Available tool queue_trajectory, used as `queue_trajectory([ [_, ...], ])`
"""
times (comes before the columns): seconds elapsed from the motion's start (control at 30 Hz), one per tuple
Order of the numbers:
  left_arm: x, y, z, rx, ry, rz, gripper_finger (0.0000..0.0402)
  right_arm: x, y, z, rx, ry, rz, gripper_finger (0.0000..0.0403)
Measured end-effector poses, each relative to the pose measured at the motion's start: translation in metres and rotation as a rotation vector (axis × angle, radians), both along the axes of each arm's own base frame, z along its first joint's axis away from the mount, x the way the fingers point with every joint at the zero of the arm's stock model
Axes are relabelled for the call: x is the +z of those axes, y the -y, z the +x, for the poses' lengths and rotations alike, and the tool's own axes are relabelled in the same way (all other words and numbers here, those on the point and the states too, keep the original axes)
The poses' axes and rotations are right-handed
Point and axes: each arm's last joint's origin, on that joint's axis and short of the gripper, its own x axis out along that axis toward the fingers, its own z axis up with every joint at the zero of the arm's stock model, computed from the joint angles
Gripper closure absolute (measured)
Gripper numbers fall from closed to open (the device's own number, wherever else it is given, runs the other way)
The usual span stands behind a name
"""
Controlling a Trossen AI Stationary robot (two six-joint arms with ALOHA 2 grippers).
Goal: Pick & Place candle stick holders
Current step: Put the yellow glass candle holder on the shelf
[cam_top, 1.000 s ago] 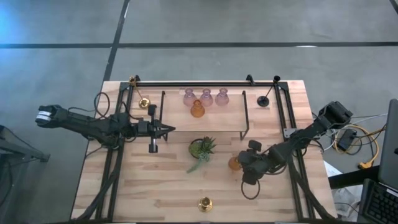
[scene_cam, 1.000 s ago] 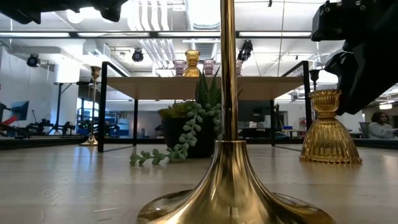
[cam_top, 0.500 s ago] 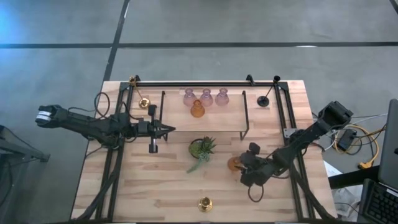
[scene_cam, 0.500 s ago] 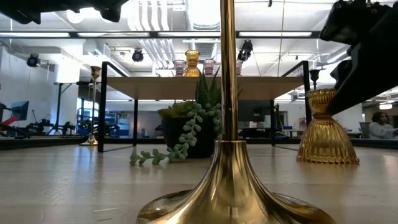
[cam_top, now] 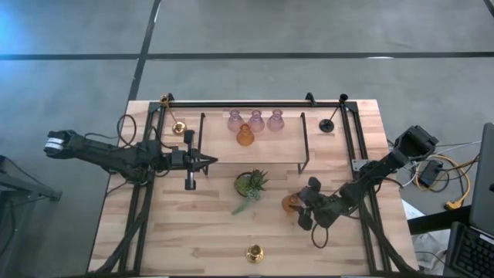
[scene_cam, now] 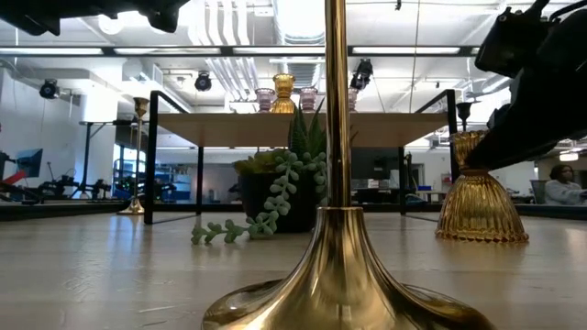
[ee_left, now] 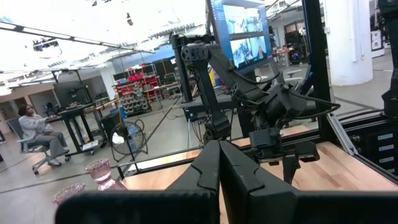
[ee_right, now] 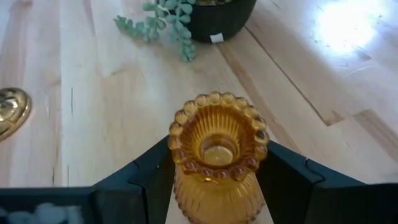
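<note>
Two dark jointed arms, black looping cables, white-tipped left arm base, angular matte-black jaws

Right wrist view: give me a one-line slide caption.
Right gripper fingers flank an amber glass candle holder on the wooden table, potted plant beyond.

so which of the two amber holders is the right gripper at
The amber holder on the bare table beside the potted plant; it stands between the right gripper fingers. The other amber one sits on the raised shelf with the pink holders.
</note>
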Motion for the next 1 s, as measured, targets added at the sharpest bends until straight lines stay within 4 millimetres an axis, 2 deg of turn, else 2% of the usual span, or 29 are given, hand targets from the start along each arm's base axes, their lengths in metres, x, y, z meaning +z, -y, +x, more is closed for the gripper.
queue_trajectory([
  [0.77, 0.0000, 0.0000, 0.0000, 0.000, 0.000, 0.000, 0.0394, -0.0019, 0.0022, 0.0006, -0.014, 0.047, 0.018, 0.0206],
  [1.0, 0.0000, 0.0000, 0.0000, 0.000, 0.000, 0.000, 0.0394, -0.0030, 0.0028, -0.0002, -0.009, 0.042, 0.009, 0.0250],
])
